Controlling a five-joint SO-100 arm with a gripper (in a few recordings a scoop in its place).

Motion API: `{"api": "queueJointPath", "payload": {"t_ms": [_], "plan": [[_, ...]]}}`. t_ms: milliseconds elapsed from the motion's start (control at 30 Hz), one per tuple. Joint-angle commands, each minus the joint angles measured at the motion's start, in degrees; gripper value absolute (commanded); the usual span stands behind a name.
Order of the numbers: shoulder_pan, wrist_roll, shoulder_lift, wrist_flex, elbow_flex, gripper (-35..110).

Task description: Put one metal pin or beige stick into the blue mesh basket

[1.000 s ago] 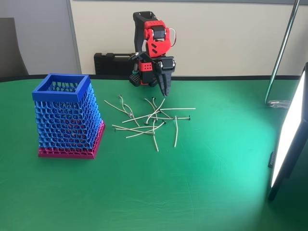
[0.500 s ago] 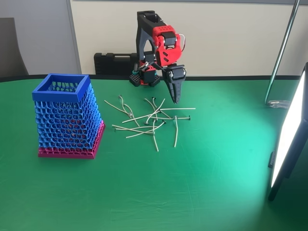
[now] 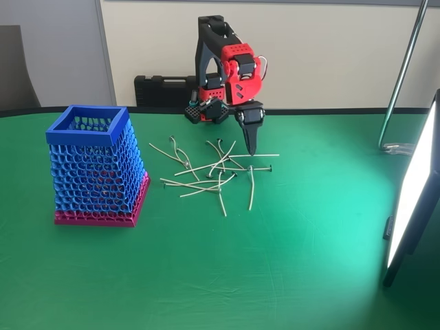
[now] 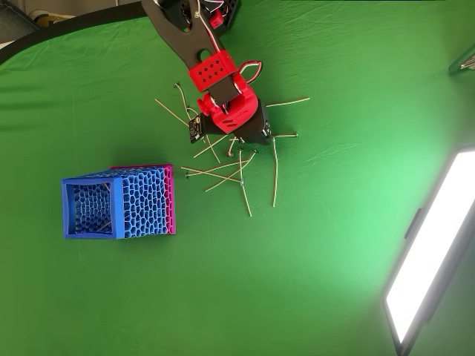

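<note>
No pin picked yet; gripper (image 3: 251,150) slightly open, empty, over the pins (image 3: 213,172); basket (image 3: 96,165) at 9 o'clock awaits.

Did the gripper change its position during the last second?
Yes. In the fixed view the gripper moved right and slightly down, away from the blue mesh basket, toward the right side of the pin pile.

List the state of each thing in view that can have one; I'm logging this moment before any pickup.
gripper: fingers slightly open, pointing down above the right side of the pile, holding nothing.
blue mesh basket: upright, open at the top, apart from the pins.
metal pins: lying loose and crossed on the green table.
light panel: switched on.
</note>
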Motion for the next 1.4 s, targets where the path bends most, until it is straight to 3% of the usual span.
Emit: {"api": "queueJointPath", "payload": {"t_ms": [0,1367], "plan": [[-0.1,1.3,-0.7,0.0,-2.5,12],[0.4,5.2,-5.1,-3.3,-0.4,14]]}}
